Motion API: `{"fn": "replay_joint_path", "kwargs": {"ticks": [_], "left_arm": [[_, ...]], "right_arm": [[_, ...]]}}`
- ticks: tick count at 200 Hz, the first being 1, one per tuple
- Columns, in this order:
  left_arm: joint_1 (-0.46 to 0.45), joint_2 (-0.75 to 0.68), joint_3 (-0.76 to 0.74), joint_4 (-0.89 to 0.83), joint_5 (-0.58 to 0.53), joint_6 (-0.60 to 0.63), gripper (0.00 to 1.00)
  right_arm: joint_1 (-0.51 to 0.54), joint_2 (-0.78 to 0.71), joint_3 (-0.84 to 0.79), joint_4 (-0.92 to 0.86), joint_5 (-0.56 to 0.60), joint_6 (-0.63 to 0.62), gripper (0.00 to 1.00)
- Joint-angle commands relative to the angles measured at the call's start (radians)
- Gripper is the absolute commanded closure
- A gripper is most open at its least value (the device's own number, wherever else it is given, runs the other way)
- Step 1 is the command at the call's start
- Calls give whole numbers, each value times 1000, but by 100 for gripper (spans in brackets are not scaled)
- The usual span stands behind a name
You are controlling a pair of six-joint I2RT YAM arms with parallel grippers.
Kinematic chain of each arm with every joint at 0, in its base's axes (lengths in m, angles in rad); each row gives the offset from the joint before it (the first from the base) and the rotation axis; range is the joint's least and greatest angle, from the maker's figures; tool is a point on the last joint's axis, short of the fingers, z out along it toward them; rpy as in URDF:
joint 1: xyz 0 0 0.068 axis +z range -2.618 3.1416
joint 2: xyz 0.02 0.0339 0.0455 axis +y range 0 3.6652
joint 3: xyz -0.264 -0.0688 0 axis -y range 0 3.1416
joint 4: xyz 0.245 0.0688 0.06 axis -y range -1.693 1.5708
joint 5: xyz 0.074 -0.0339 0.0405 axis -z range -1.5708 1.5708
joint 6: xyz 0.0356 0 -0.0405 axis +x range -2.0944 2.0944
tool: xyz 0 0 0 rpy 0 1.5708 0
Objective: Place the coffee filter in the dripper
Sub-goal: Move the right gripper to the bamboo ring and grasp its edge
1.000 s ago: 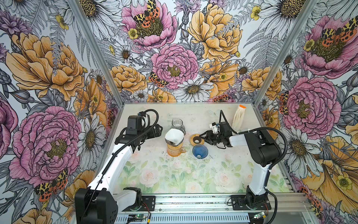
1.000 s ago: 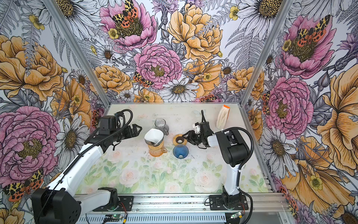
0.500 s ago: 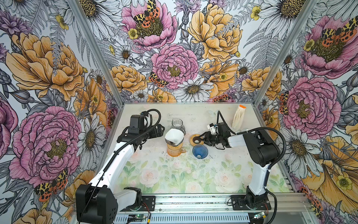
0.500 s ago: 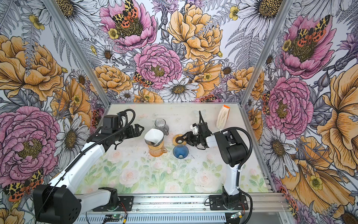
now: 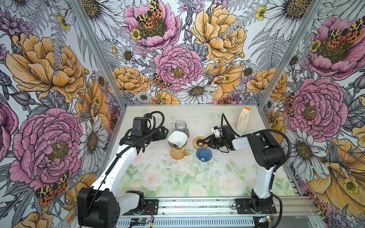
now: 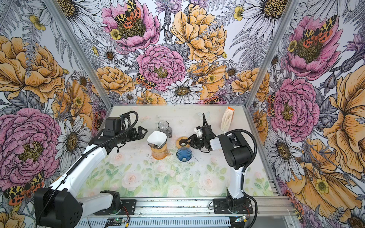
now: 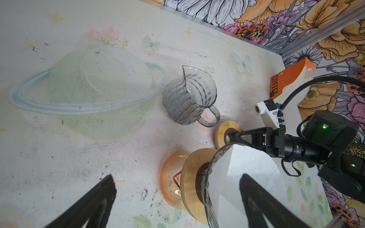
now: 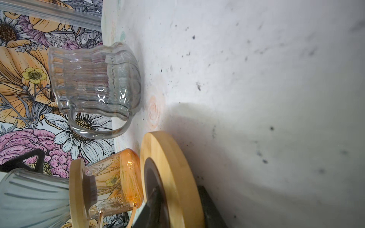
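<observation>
a tabletop point(image 5: 177, 177) with a pale flower print, seen from above, inside walls covered in large painted flowers. two robot arms reach in from the near edge.

near the middle of the table, the white paper coffee filter point(image 5: 177, 138) sits in the mouth of a ribbed glass dripper point(image 8: 33, 195). the dripper has a wooden collar and stands upright on an orange glass mug point(image 5: 177, 153).

the left claw point(image 5: 165, 134) hangs just beside the filter, on its left in both top views. it is released, with its fingers spread wide.

the right claw point(image 5: 206, 142) lies low over a wooden ring point(image 5: 196, 142) that rests flat on the table to the right of the mug. one finger is in the ring's dark centre hole and the other is outside its rim. i cannot tell whether they press the ring.

a blue cone point(image 5: 203, 154) stands mouth up just in front of the ring. a clear glass jug point(image 5: 181, 127) stands behind the mug. a pack of filters point(image 5: 244, 119) with an orange top stands near the far right corner.
</observation>
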Motion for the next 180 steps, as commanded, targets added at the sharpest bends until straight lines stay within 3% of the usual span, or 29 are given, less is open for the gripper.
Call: {"fn": "replay_joint_path", "kwargs": {"ticks": [1, 116, 180], "left_arm": [[-8, 10, 34, 7, 20, 10, 1], [-9, 18, 52, 7, 30, 16, 1], [-19, 66, 100, 9, 29, 21, 1]], "right_arm": [[4, -16, 23, -16, 18, -12, 70], [-21, -108, 92, -63, 6, -30, 94], [-26, -169, 221, -148, -24, -64, 98]]}}
